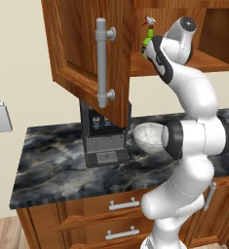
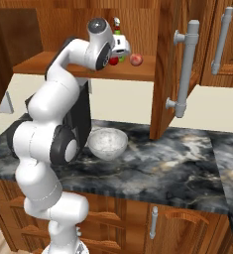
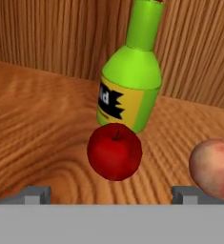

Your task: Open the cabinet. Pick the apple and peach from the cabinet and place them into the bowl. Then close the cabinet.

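Setting: kitchen corner with a dark marbled desk [image 1: 52, 160] under the cabinet [image 1: 77, 44], whose doors stand open in both base views.
Shelf: the cabinet's wooden shelf [image 3: 42, 124] carries the apple [image 3: 115, 151], the peach [image 3: 214, 167] and a green bottle [image 3: 131, 86].
Apple: centre of the hand view, just above the fingertips [image 3: 35, 194], straight ahead of the gripper; in the right base view it sits at upper centre [image 2: 113, 60], partly hidden behind the hand.
Peach: right edge of the hand view, just beside the right fingertip; in the right base view at upper centre [image 2: 135, 60], right of the apple and apart from it.
Bottle: upright right behind the apple, upper centre of the hand view.
Gripper: [image 3: 112, 194] spread wide, holding nothing, one fingertip on each side of the apple's line.
Key relation: apple lies dead ahead between the spread tips, so a straight reach forward should bracket it; being round, it has no long axis to match.
Risk: pushing too far may knock the bottle.
Bowl: [image 2: 107, 142] on the desk at mid-frame, beside the coffee machine [image 1: 104, 138].
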Controlling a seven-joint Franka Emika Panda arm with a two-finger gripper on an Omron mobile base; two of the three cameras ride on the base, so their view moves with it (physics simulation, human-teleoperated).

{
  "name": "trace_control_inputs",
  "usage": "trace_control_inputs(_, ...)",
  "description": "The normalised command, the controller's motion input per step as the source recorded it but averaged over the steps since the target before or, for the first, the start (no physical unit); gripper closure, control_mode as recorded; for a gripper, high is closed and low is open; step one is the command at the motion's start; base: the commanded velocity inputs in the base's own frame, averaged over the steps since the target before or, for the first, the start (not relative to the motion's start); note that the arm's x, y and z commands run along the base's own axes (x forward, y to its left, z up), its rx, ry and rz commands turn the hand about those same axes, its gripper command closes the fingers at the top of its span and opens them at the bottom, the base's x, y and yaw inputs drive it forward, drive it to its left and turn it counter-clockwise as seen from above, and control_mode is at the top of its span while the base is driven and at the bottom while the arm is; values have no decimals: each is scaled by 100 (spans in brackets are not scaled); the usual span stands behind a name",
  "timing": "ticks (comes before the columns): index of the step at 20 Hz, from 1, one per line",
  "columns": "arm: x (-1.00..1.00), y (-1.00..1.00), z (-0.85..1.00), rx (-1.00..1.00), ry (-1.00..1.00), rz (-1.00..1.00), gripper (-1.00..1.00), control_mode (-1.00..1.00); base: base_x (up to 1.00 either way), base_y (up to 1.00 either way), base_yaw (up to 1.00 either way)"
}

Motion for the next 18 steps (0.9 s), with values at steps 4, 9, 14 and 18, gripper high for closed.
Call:
trace_control_inputs(4,4,0,-32,0,-2,0,-100,-100,0,0,0)
trace_control_inputs(9,0,0,0,0,0,0,-100,-100,0,0,0)
trace_control_inputs(14,7,0,0,0,0,0,-100,-100,0,0,0)
trace_control_inputs(18,24,-1,0,2,0,0,-100,-100,0,0,0)
